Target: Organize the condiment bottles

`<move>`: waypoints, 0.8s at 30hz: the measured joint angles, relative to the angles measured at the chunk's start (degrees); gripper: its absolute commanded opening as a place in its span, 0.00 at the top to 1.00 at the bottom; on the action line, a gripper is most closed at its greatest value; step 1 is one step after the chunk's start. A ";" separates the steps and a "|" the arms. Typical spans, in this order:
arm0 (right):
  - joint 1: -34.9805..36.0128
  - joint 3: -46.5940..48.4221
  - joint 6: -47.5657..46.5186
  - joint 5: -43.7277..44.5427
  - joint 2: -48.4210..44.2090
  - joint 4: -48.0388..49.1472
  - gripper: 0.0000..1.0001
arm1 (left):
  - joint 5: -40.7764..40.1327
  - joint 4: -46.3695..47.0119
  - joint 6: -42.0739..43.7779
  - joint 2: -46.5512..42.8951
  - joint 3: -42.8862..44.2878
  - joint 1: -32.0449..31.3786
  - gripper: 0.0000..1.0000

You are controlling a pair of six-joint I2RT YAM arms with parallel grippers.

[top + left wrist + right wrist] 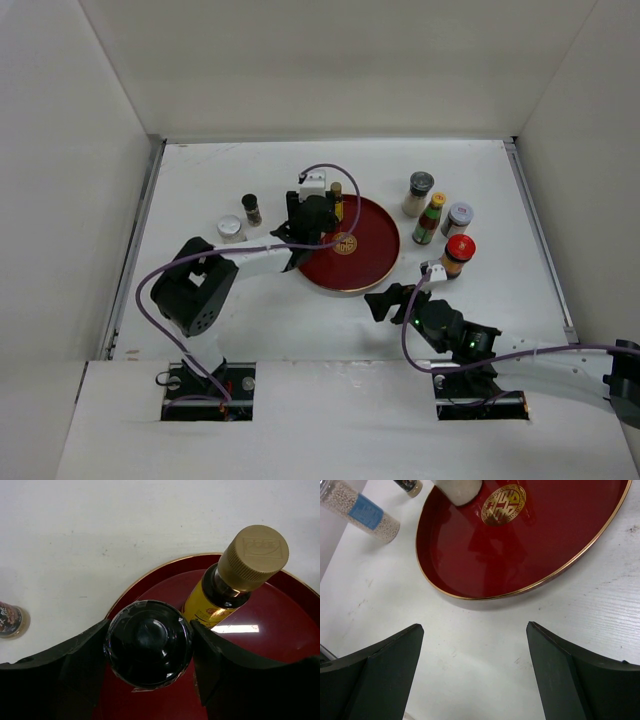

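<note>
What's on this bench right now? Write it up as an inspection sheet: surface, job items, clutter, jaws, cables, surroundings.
Surface: white table, faintly scuffed; round red tray at its middle.
Job's things: eight bottles. Gold-capped bottle stands in the tray; black-capped bottle just inside its left rim. Left of tray: dark-capped bottle, pale-lidded jar. Right: grey-capped jar, yellow-capped green bottle, silver-capped jar, red-capped bottle.
Clutter: nothing seen.
Jaws: left jaws opening around the black-capped bottle; right jaws open over bare table by the tray's near-right rim.
Cables: left purple cable arcs above the tray's far edge; right purple cable trails off to the right.
Surroundings: plain white walls on three sides.
</note>
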 measured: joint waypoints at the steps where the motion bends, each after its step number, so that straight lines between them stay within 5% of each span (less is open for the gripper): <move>1: 0.00 0.00 0.00 0.00 0.00 0.00 0.09 | -0.17 0.37 0.00 0.33 -0.07 -0.09 0.39; 5: 0.00 0.00 0.00 0.00 0.00 0.00 0.09 | -0.31 2.45 -0.28 0.24 -0.44 -0.63 0.21; 11: 0.00 0.00 0.00 0.00 0.00 0.00 0.09 | -1.14 3.08 -0.57 -6.23 -5.07 -1.09 0.16; 24: 0.00 0.00 -0.02 0.00 0.02 0.02 0.05 | -8.00 -16.35 -5.66 -41.90 -13.77 4.79 0.05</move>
